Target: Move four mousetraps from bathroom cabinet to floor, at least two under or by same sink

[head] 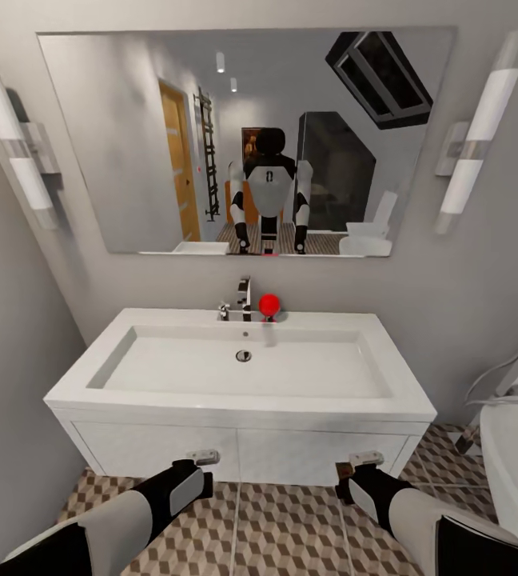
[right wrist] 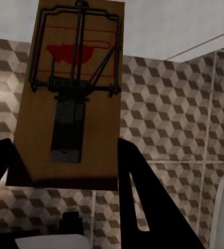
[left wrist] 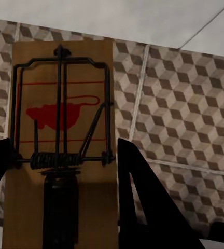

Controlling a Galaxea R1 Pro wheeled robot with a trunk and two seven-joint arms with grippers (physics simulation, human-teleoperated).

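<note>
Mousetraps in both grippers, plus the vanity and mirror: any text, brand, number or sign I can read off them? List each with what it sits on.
No readable words or numbers anywhere.
Mousetrap in the left gripper: a red mouse silhouette and red lines printed on the wood, no lettering.
Mousetrap in the right gripper: the same red mouse print, no lettering.
Sink, vanity front, mirror and wall lamps: no labels.
Robot's reflection: a tiny dark chest mark, too small to read.

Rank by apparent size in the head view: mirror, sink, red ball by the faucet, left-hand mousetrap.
1. mirror, largest.
2. sink, slightly smaller in the picture.
3 and 4. red ball and mousetrap held in the left gripper: both tiny and alike; the trap is nearer and edge-on, so not ranked.
</note>
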